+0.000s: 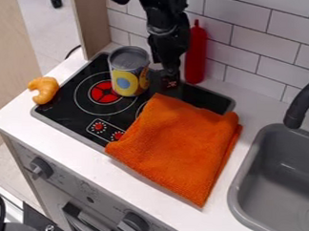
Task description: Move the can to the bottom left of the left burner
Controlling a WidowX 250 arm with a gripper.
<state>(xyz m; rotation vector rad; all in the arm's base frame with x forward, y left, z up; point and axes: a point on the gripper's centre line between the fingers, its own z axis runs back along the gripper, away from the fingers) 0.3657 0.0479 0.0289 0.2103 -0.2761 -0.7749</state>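
Black gripper [163, 74] is hanging beside the can [128, 72], its opening unclear; grasping is seemingly pending, calling for careful alignment.

I'm black all over, my arm [164, 22] built of chunky, angular segments with knobbly edges around the joints and a faint sheen. A thick black cable [118, 1] loops out beside my upper part, and my gripper [170, 80] is just as dark.
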